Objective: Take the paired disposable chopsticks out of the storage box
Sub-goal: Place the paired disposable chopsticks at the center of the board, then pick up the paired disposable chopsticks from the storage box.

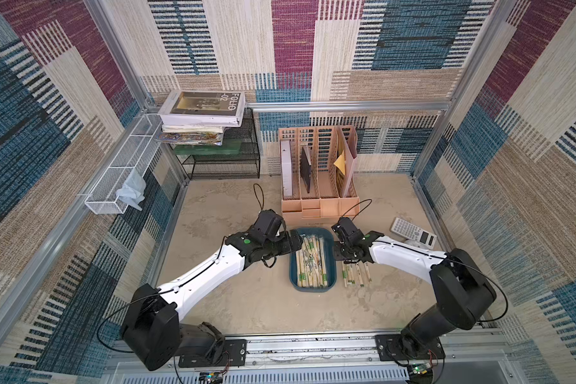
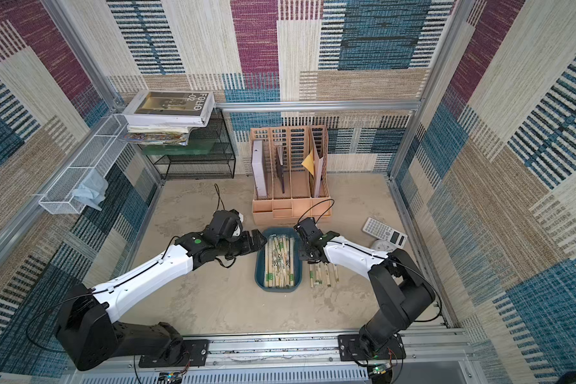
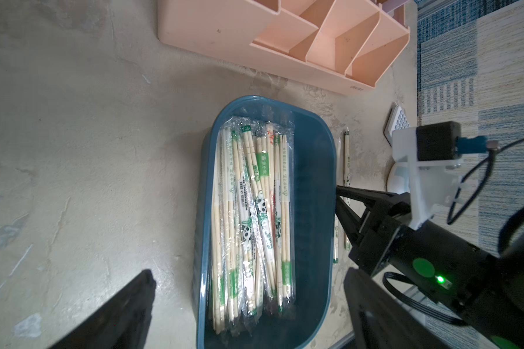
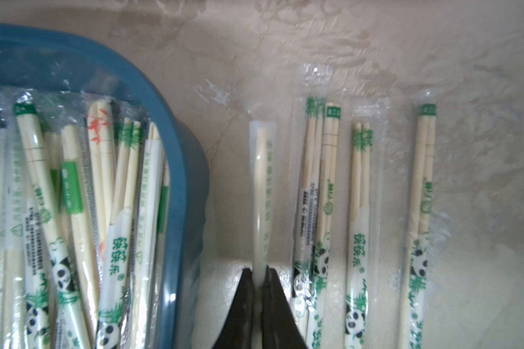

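The storage box, a shallow teal tray, sits mid-table in both top views and holds several paired disposable chopsticks in clear wrappers with green bands and panda prints. More wrapped pairs lie side by side on the table just right of the box. My right gripper is shut on one pale-wrapped pair, held edge-on between the box rim and that row. My left gripper is open, its fingers above the box at its left far rim.
A peach file organizer stands just behind the box. A calculator and a small white round object lie at the right. A black mesh rack with books and a white wire basket are at the back left.
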Controlling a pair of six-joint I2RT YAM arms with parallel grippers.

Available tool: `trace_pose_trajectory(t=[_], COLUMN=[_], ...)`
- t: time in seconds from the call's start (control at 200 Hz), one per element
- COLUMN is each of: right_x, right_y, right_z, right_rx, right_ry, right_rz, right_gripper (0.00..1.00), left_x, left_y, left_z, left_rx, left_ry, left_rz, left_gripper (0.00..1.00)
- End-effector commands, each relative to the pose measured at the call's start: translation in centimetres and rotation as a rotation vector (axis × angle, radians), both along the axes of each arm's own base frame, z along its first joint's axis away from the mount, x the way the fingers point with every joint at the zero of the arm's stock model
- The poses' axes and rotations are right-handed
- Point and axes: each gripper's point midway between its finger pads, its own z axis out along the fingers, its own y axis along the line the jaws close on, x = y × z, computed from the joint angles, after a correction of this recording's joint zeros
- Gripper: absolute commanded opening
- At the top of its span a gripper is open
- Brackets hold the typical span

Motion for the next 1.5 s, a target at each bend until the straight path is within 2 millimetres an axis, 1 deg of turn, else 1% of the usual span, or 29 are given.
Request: trace_pose_trajectory(t=[0.0,0.025,0.085,0.09,0.115,0.16,0.235,0.411,0.516,0.616,0.671,0.746,0.806,0.956,1.057,1.227,1.497], right_x=[0.5,0.5,0.5,0.5,0.5,0.5,0.6,0.9,0.7,0.5,0.3,0.1,0.0,0.1,0.1,-0.2,-0.5], right_y=[0.2,0.1,0.0,0.0,0.0,-0.1,0.0,0.6,2.1,4.6,6.1,7.9,9.0,10.6,10.9,10.8,11.4], right_z=[-0.5,-0.6,-0.7,-0.7,-0.6,-0.4,0.5,3.8,5.4,6.4,6.5,6.3,5.7,3.6,2.0,0.3,-0.5], right_rx=[0.002,-0.004,-0.01,-0.011,-0.013,-0.012,0.001,0.044,0.085,0.101,0.097,0.097,0.092,0.071,0.051,0.034,0.03], right_ry=[-0.008,-0.007,-0.005,-0.007,-0.008,-0.012,-0.031,-0.084,-0.1,-0.105,-0.103,-0.095,-0.084,-0.044,-0.017,0.013,0.027], right_rz=[-0.01,-0.012,-0.014,-0.016,-0.016,-0.019,-0.018,-0.008,0.034,0.095,0.126,0.162,0.18,0.205,0.209,0.212,0.223], right_gripper=[0.19,0.24,0.29,0.32,0.34,0.35,0.35,0.35,0.35,0.35,0.35,0.35,0.35,0.33,0.31,0.25,0.24], left_x=[0.3,0.3,0.3,0.3,0.3,0.3,0.3,0.2,0.1,0.1,0.0,0.0,0.0,-0.1,-0.2,-0.2,-0.1], left_y=[-0.1,-0.2,-0.2,-0.2,-0.2,-0.2,-0.2,0.0,0.3,0.7,0.9,1.0,1.2,2.4,3.4,4.4,4.6], left_z=[0.3,0.3,0.2,0.2,0.2,0.2,0.1,-0.1,-0.3,-0.4,-0.3,-0.1,-0.1,0.0,0.0,0.0,0.0], left_rx=[-0.002,-0.001,0.0,0.001,0.001,0.001,0.004,0.011,0.023,0.04,0.046,0.05,0.056,0.101,0.12,0.115,0.107], left_ry=[-0.016,-0.015,-0.012,-0.012,-0.013,-0.013,-0.012,-0.011,-0.011,-0.019,-0.023,-0.028,-0.031,-0.044,-0.056,-0.059,-0.053], left_rz=[0.004,0.003,0.003,0.003,0.001,0.001,0.001,0.004,0.01,0.016,0.018,0.019,0.023,0.052,0.081,0.11,0.11], left_gripper=[0.99,0.99,0.99,0.99,0.99,0.99,0.99,0.99,0.99,0.99,0.99,0.99,0.99,0.99,0.99,0.99,0.99])
